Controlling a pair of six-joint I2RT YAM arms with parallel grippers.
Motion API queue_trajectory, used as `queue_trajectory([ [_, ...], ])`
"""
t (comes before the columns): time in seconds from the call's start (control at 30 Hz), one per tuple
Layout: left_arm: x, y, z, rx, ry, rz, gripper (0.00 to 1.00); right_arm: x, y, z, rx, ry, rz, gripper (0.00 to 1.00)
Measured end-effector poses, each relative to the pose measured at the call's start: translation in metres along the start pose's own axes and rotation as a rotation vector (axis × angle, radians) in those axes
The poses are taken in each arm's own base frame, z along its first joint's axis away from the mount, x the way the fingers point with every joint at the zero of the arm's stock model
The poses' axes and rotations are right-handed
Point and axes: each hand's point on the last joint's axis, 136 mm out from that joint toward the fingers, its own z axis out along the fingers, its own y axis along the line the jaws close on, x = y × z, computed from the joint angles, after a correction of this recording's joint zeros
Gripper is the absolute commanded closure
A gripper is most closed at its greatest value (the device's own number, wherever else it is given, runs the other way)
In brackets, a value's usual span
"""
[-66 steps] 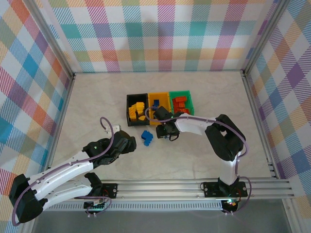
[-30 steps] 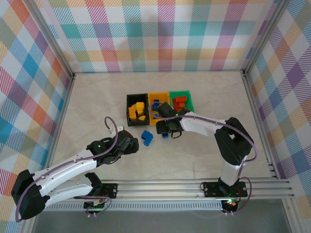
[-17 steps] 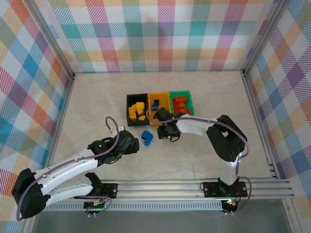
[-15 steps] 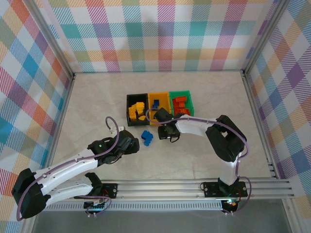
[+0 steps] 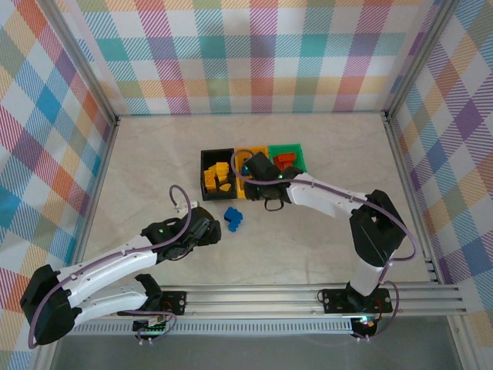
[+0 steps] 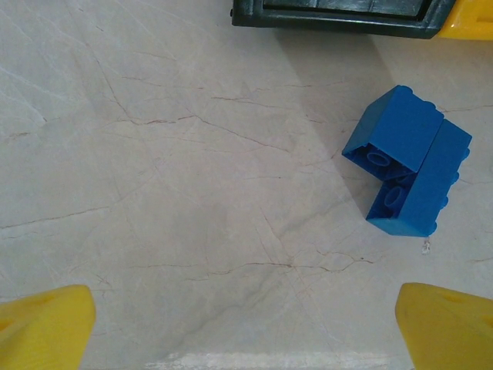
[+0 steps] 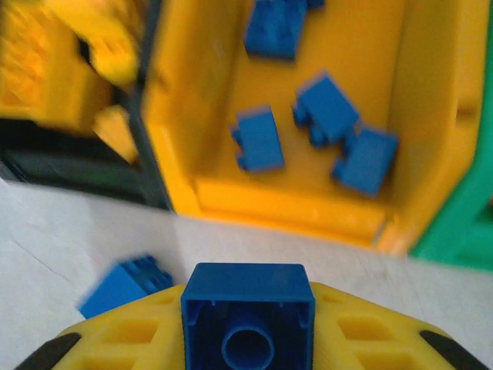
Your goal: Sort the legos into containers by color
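**R arm has a blue brick, now up at the bins**

A sec ago the right jaws were down on the worktop (image 5: pixel 154 154), still closing. Now they're clamped on a single blue brick (image 7: pixel 248 312), and the right arm (image 5: pixel 327 199) has carried it off the surface to the front of the yellow-orange bin (image 7: pixel 285 206). So the pick is done and only the drop is left for this one.

On the R wrist cam the brick sits square between the jaws, hollow underside toward the lens. The bin's front wall is just ahead, w/ several blue bricks (image 7: pixel 258 139) already inside. My guess is it needs a bit more fwd travel to clear the rim before release.

Yellow bricks are in the black bin (image 5: pixel 204 176), orange-red ones in the green bin (image 5: pixel 297 147).

Left jaws are wide apart w/ nothing in them, hovering over bare worktop. The blue pair (image 6: pixel 408 173), two bricks lying touching, is ahead and to the right of them, clear of both tips and near the black bin.
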Motion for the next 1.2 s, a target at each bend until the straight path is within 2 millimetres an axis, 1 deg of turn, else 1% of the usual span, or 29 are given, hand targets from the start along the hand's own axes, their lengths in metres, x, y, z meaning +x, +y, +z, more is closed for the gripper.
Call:
queue_trajectory([
  [0.1, -0.001, -0.001, 0.000, 0.005, -0.003, 0.000, 0.00, -0.033, 0.008, 0.000, -0.007, -0.058, 0.021, 0.63],
  [0.17, 0.000, -0.003, 0.000, 0.011, 0.000, 0.004, 0.00, -0.050, 0.006, 0.011, 0.012, -0.080, 0.037, 0.60],
  [0.2, -0.001, -0.004, 0.001, 0.014, 0.000, 0.007, 0.00, -0.056, 0.004, 0.018, 0.026, -0.082, 0.044, 0.58],
  [0.23, -0.001, -0.006, 0.001, 0.021, 0.002, 0.010, 0.00, -0.059, 0.000, 0.026, 0.041, -0.082, 0.049, 0.55],
  [0.33, 0.002, -0.010, 0.005, 0.032, 0.018, 0.024, 0.04, -0.063, -0.008, 0.049, 0.078, -0.066, 0.053, 0.33],
  [0.37, 0.003, -0.012, 0.007, 0.036, 0.025, 0.030, 0.06, -0.064, -0.011, 0.055, 0.088, -0.061, 0.051, 0.28],
  [0.4, 0.005, -0.014, 0.009, 0.039, 0.036, 0.042, 0.08, -0.064, -0.015, 0.058, 0.097, -0.056, 0.046, 0.25],
  [0.47, 0.008, -0.017, 0.013, 0.041, 0.057, 0.060, 0.11, -0.064, -0.017, 0.059, 0.104, -0.055, 0.040, 0.22],
  [0.53, 0.010, -0.021, 0.017, 0.048, 0.073, 0.078, 0.15, -0.068, -0.015, 0.054, 0.095, -0.070, 0.039, 0.19],
  [0.6, 0.012, -0.028, 0.021, 0.063, 0.090, 0.099, 0.19, -0.072, -0.014, 0.042, 0.079, -0.095, 0.044, 0.17],
  [0.63, 0.012, -0.032, 0.023, 0.068, 0.095, 0.107, 0.21, -0.072, -0.014, 0.035, 0.068, -0.109, 0.048, 0.16],
  [0.77, 0.013, -0.049, 0.036, 0.084, 0.120, 0.156, 0.30, -0.060, -0.020, -0.008, 0.017, -0.153, 0.073, 0.15],
  [0.87, 0.015, -0.062, 0.051, 0.072, 0.147, 0.209, 0.32, -0.050, -0.025, -0.032, -0.016, -0.181, 0.096, 0.14],
  [0.93, 0.016, -0.070, 0.061, 0.060, 0.164, 0.243, 0.34, -0.040, -0.030, -0.039, -0.024, -0.184, 0.106, 0.14],
  [1.03, 0.017, -0.081, 0.076, 0.051, 0.179, 0.285, 0.40, -0.022, -0.038, -0.042, -0.019, -0.166, 0.118, 0.13],
  [1.1, 0.018, -0.087, 0.085, 0.045, 0.186, 0.311, 0.47, -0.012, -0.044, -0.043, -0.013, -0.154, 0.120, 0.13],
  [1.17, 0.018, -0.090, 0.092, 0.038, 0.191, 0.330, 0.55, -0.008, -0.046, -0.046, -0.013, -0.154, 0.123, 0.13],
  [1.2, 0.019, -0.090, 0.095, 0.035, 0.194, 0.340, 0.56, -0.007, -0.047, -0.049, -0.014, -0.158, 0.124, 0.12],
])
